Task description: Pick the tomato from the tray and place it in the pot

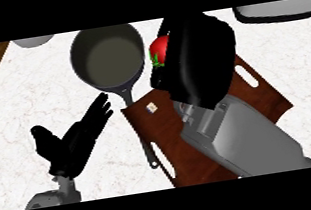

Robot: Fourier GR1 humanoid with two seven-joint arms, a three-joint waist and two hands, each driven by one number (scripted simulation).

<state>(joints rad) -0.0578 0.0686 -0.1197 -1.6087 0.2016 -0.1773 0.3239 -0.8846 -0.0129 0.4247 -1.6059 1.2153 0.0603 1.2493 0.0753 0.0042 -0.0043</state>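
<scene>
Tomato (158,50) held within right hand's (197,55) curled fingers (160,78).

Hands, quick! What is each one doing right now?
Left hand: open, fingers straight, holding nothing, above the counter.
Right hand: curled round the tomato, between tray and pot.

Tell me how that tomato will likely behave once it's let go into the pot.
The tomato looks round and glossy, so it may roll once released. The pot has a raised rim, which should probably keep it in. The right hand curls round the tomato and hides most of it, so I cannot judge its softness; treat it as bruisable.
</scene>
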